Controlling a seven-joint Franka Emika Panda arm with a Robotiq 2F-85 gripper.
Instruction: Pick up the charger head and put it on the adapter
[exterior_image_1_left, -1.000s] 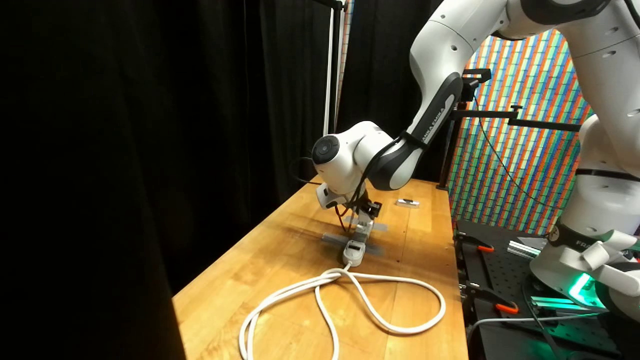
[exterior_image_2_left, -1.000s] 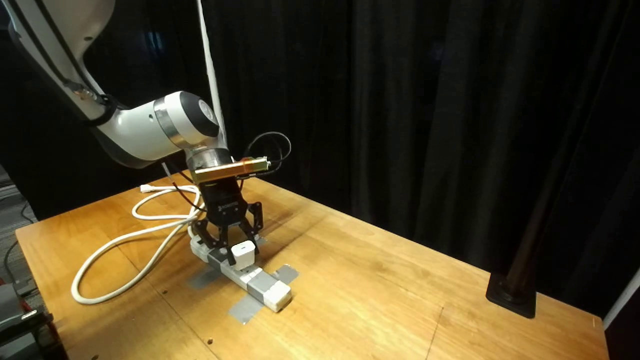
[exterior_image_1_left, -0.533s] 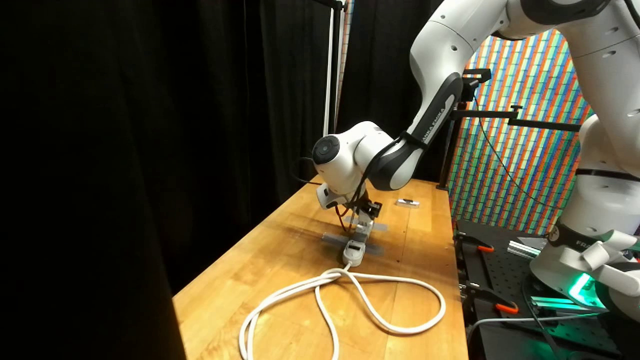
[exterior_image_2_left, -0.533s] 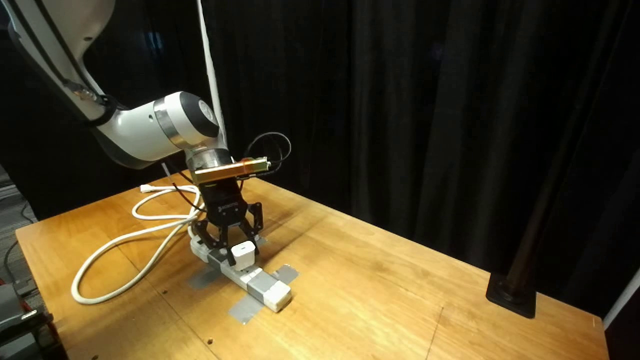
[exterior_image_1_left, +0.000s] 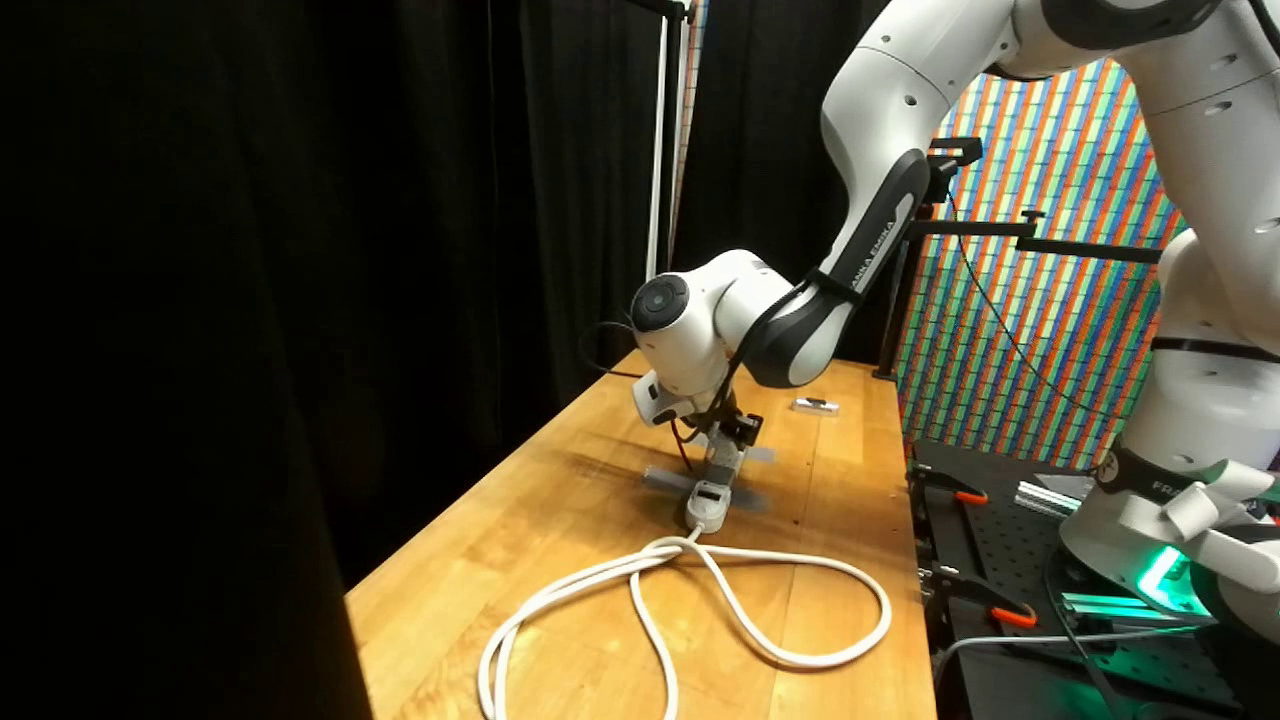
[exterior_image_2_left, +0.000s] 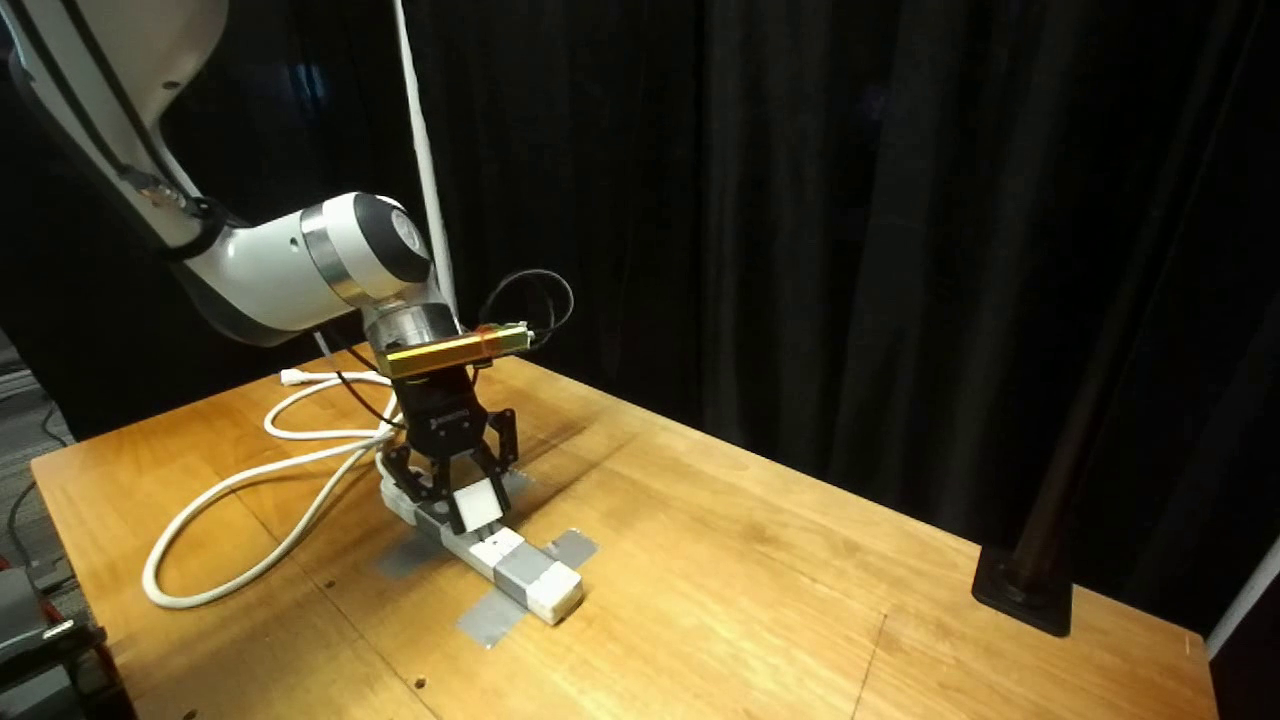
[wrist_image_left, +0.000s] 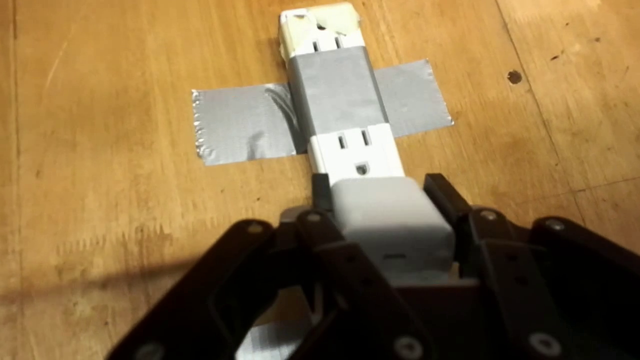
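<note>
- Wooden tabletop (exterior_image_2_left: 760, 560), backed by black curtains (exterior_image_2_left: 850, 260).
- Adapter (wrist_image_left: 350, 157): whitish power strip, lying flat; grey tape (wrist_image_left: 340, 90) crosses it and sticks to the tabletop on both sides, presumably so that it stays put under pushing.
- Charger head (exterior_image_2_left: 479, 505): one white block, tilted, over the adapter; whether the two touch cannot be told.
- Gripper (wrist_image_left: 382, 197): jaws pinching the charger head on two opposite sides, likely to leave the far end, where prongs would be, free for plugging.
- Robot arm (exterior_image_2_left: 285, 270): sloping down above the tabletop, bent at its end so that the gripper points downward with a marked lean.
- Step, as judged: lining up; the tilt probably wants correcting before any push.
</note>
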